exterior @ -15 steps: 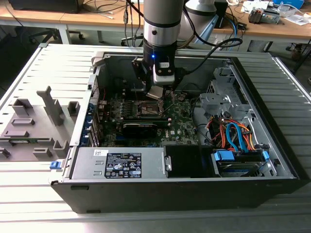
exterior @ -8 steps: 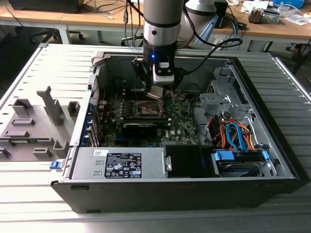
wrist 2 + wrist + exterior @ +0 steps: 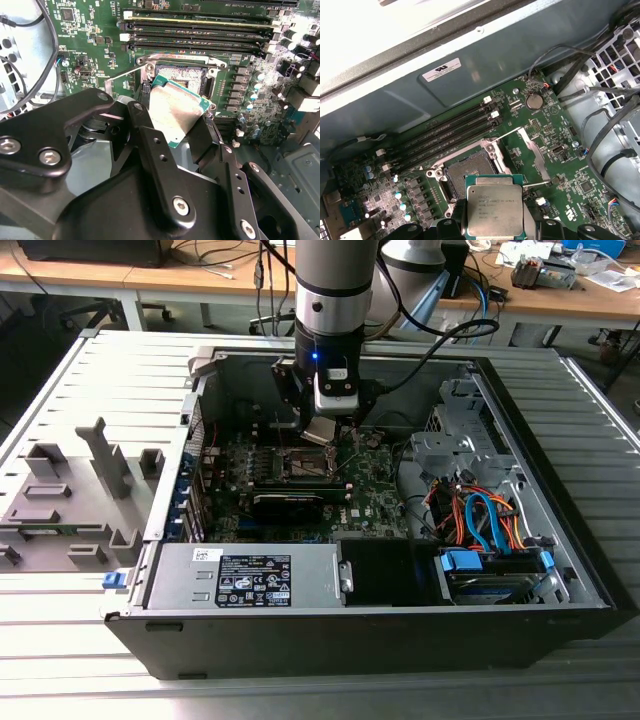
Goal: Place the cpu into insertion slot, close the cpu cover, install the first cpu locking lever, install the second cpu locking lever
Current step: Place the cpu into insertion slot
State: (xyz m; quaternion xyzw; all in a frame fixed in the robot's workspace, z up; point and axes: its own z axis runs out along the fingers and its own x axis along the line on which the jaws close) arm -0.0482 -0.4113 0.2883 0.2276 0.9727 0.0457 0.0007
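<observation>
- The gripper (image 3: 176, 125) is clamped on the cpu (image 3: 172, 107). In the second wrist view its black fingers (image 3: 150, 135) press on two opposite edges of the chip, parted just by the chip's width.
- The cpu sits between the fingertips with its pale metal face toward both wrist cameras. Its green edge and one corner stick out past the fingers. In the exterior view it hangs tilted under the wrist, not lying flat.
- The insertion slot (image 3: 470, 175) lies just beyond the held chip in the first wrist view. Its dark square recess is uncovered, and the cpu is clear of it, not seated.
- The cpu cover (image 3: 535, 152) stands raised along one side of the slot, a silvery plate off the recess.
- Two thin locking levers (image 3: 507, 134) stick out from the slot's frame, swung free rather than latched down.
- Past the slot run four long black memory slots (image 3: 440, 135) with white end clips, side by side on the green motherboard (image 3: 560, 165).
- A round coin cell (image 3: 534, 101) sits on the board near the far ends of those slots.
- In the exterior view the black graphics card (image 3: 288, 502) lies on the board on the near side of the slot, inside the open computer case (image 3: 560, 490).
</observation>
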